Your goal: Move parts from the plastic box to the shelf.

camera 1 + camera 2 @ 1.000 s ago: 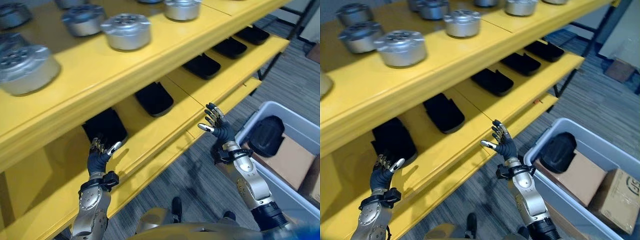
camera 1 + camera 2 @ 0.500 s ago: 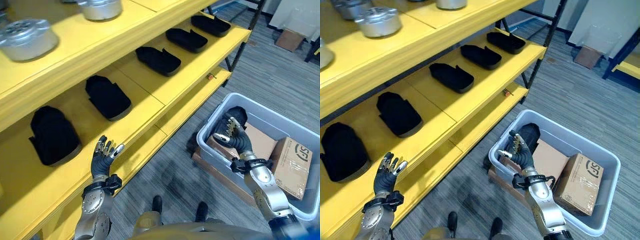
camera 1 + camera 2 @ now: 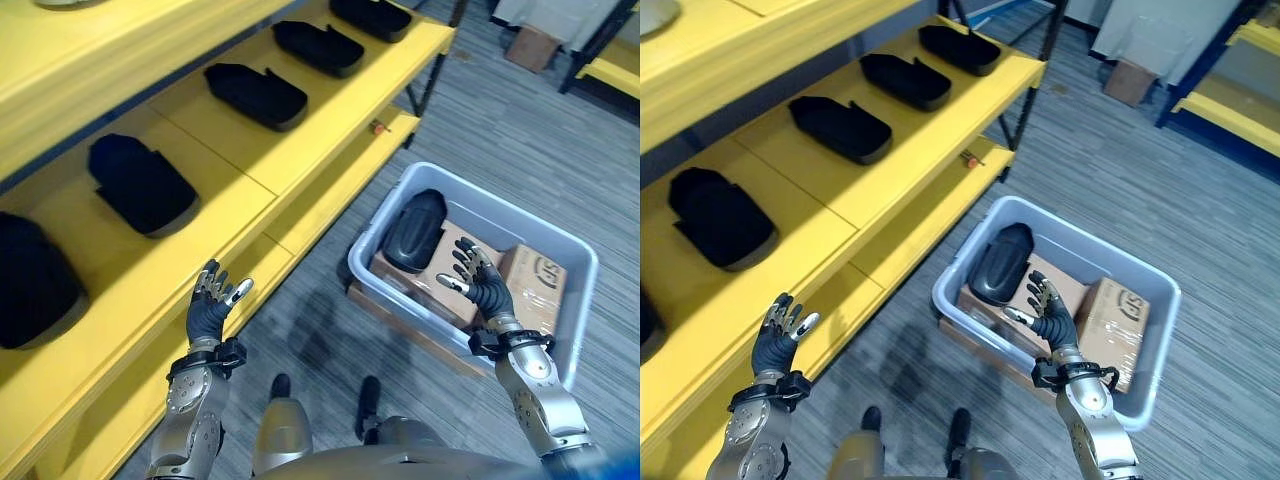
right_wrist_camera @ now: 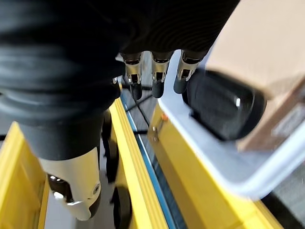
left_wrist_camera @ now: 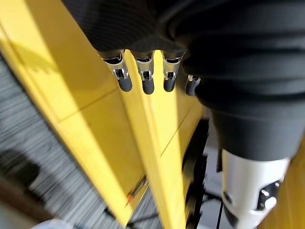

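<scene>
A grey plastic box (image 3: 575, 262) stands on the floor at the right, holding a black moulded part (image 3: 413, 229) and cardboard cartons (image 3: 532, 280). My right hand (image 3: 482, 285) hovers open over the box's near side, a little right of the black part (image 4: 224, 105), holding nothing. My left hand (image 3: 211, 305) is open and empty in front of the yellow shelf's (image 3: 150, 290) lower edge. Several black parts, such as the nearest (image 3: 140, 183) and another (image 3: 840, 128), lie in a row on the shelf.
The grey carpet floor (image 3: 1080, 170) spreads between shelf and box. A small carton (image 3: 1127, 78) and another yellow rack (image 3: 1230, 110) stand at the far right. A dark shelf post (image 3: 428, 85) rises at the shelf's end.
The whole view has swung right and down, away from the upper shelf. My right hand now hangs over the box's near side beside the cartons. My left hand stays open by the shelf edge.
</scene>
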Tool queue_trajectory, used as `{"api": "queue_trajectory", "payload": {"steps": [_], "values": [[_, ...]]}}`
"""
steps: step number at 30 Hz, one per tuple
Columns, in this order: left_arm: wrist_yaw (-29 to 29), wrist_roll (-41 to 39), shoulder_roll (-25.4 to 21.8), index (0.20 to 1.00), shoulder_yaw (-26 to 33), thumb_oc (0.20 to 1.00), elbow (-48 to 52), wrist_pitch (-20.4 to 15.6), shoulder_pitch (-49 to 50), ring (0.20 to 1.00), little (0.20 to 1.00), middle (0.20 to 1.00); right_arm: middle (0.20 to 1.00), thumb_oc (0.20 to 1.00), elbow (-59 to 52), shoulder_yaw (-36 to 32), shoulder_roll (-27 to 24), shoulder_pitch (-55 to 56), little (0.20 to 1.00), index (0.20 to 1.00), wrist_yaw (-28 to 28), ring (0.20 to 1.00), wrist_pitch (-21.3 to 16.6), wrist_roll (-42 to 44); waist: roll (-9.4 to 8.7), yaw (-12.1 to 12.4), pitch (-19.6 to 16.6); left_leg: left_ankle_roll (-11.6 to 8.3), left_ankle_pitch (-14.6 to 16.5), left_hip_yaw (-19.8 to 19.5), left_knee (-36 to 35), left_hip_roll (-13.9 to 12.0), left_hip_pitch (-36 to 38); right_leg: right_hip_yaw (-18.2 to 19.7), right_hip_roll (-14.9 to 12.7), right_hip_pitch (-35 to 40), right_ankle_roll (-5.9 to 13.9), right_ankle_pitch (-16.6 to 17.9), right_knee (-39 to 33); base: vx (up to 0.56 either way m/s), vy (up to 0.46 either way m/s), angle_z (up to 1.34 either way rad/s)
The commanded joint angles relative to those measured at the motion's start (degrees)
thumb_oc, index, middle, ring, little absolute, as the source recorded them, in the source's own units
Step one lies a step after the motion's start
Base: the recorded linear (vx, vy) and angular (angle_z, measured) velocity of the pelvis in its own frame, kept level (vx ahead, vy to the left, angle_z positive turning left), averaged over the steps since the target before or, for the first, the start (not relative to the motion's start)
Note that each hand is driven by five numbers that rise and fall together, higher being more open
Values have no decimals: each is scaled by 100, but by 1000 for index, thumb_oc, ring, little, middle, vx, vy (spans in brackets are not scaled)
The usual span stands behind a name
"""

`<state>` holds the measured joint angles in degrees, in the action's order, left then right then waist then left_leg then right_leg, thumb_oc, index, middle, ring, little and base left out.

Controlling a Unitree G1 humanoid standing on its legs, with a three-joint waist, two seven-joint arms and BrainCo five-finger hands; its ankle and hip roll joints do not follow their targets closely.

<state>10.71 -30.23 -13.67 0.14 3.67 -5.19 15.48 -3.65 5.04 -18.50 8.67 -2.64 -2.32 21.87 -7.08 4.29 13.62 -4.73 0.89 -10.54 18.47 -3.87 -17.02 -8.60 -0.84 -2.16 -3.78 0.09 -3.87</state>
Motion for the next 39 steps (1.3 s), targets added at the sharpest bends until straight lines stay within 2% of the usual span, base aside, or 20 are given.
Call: {"api": "queue_trajectory", "payload": {"steps": [1,2,3,5,8,11,14,21,24,27,28,30,31,32,34,35,36,39], "values": [[-133,63,-70,1000,96,1000,247,-269,107,1000,1000,1000,1000,1000,-312,-53,-180,-310,1000,1000,-32,1000,-398,19,248,177,55,136,-846,-431,-1505,372,-250,91,118,325,657,-342,-33,80,67,-16],[-134,63,-72,1000,96,1000,244,-271,104,1000,1000,1000,1000,1000,-310,-53,-178,-312,1000,1000,-33,1000,-399,18,238,192,64,138,-851,-414,-1525,371,-228,107,110,331,658,-350,-27,119,123,-29],[-147,108,-44,1000,114,1000,208,-316,135,1000,1000,1000,1000,1000,-207,34,-159,-405,1000,1000,-37,1000,-408,-117,327,329,39,54,-952,-962,-1866,468,-161,469,228,384,652,-427,-9,125,163,-64],[-198,49,85,1000,139,1000,187,-344,213,1000,1000,1000,1000,1000,-249,16,-118,-352,1000,1000,48,1000,-352,-133,436,264,-41,42,-971,-820,-2063,285,66,707,293,455,654,-548,45,149,217,-111],[-195,74,86,1000,90,1000,201,-357,172,1000,1000,1000,1000,1000,-279,-25,-41,-232,1000,1000,89,1000,-348,-192,483,225,-124,13,-991,-796,-2056,165,389,725,226,518,655,-533,53,120,202,-113],[-229,119,-68,1000,144,1000,258,-315,229,1000,1000,1000,1000,1000,-337,-66,32,-80,1000,1000,213,1000,-220,-99,442,115,-211,164,-692,-494,-1957,191,715,984,-18,655,739,-508,66,181,346,-45],[-184,73,-229,1000,267,1000,315,-305,278,1000,1000,1000,1000,1000,-288,0,92,-125,1000,1000,272,1000,-117,-94,373,72,-338,383,-396,-52,-1932,245,900,1228,-311,578,964,-432,119,120,321,-99],[-131,86,-376,1000,416,1000,336,-284,333,1000,1000,1000,1000,1000,-250,77,193,-175,1000,1000,348,1000,-22,-62,231,97,-474,622,3,269,-1696,449,931,1421,-645,348,1269,-293,219,64,184,-34],[-130,96,-425,1000,430,1000,357,-277,314,1000,1000,1000,1000,1000,-255,106,209,-246,1000,1000,339,1000,-19,-55,214,130,-454,687,108,288,-1569,517,896,1425,-709,283,1323,-285,329,32,114,-30],[-123,141,-507,1000,392,1000,370,-276,246,1000,1000,1000,1000,1000,-270,188,276,-367,1000,1000,338,1000,-34,-74,234,168,-380,785,219,335,-1442,591,861,1325,-787,39,1450,-176,691,2,109,-18],[-117,118,-559,1000,363,1000,386,-285,193,1000,1000,1000,1000,1000,-290,291,300,-489,1000,1000,341,1000,-41,-58,266,162,-299,806,222,370,-1455,575,873,1308,-711,-171,1494,-73,978,-79,87,-30],[-45,182,-610,1000,386,1000,443,-300,132,1000,1000,1000,1000,1000,-294,463,320,-742,1000,1000,318,1000,-82,-74,331,310,-163,756,242,517,-1472,468,857,551,-901,-434,1483,68,1028,-95,35,-45],[-45,182,-609,1000,386,1000,443,-300,132,1000,1000,1000,1000,1000,-293,464,320,-743,1000,1000,318,1000,-83,-74,332,307,-163,755,242,514,-1471,469,856,548,-901,-432,1483,68,1026,-71,-62,-100],[-36,139,-588,1000,348,1000,437,-309,114,1000,1000,1000,1000,1000,-211,619,288,-957,1000,1000,284,1000,-84,-88,327,329,-77,681,243,714,-1551,373,872,70,-914,-627,1371,229,521,-6,-75,-99],[-101,137,-533,1000,304,1000,410,-309,152,1000,1000,1000,1000,1000,-282,578,257,-830,1000,1000,344,1000,-54,-93,307,308,-58,649,214,708,-1527,352,886,237,-893,-485,1310,229,421,45,-116,-43],[-119,119,-476,1000,198,1000,387,-309,126,1000,1000,1000,1000,1000,-352,565,241,-801,1000,1000,351,1000,-78,-119,288,254,-73,610,168,658,-1615,306,894,361,-791,-496,1276,183,412,77,-183,0],[-140,97,-407,1000,122,1000,373,-298,114,1000,1000,1000,1000,1000,-467,509,190,-709,1000,1000,357,1000,-71,-69,284,218,-128,523,73,672,-1820,233,944,86,-808,-441,1249,224,246,55,-156,19],[-162,108,-374,1000,-30,1000,307,-254,50,1000,1000,1000,1000,1000,-539,442,155,-596,1000,1000,353,1000,-65,-67,281,97,-151,438,-41,630,-1985,155,971,-24,-738,-384,1213,189,139,49,-130,33]]}}
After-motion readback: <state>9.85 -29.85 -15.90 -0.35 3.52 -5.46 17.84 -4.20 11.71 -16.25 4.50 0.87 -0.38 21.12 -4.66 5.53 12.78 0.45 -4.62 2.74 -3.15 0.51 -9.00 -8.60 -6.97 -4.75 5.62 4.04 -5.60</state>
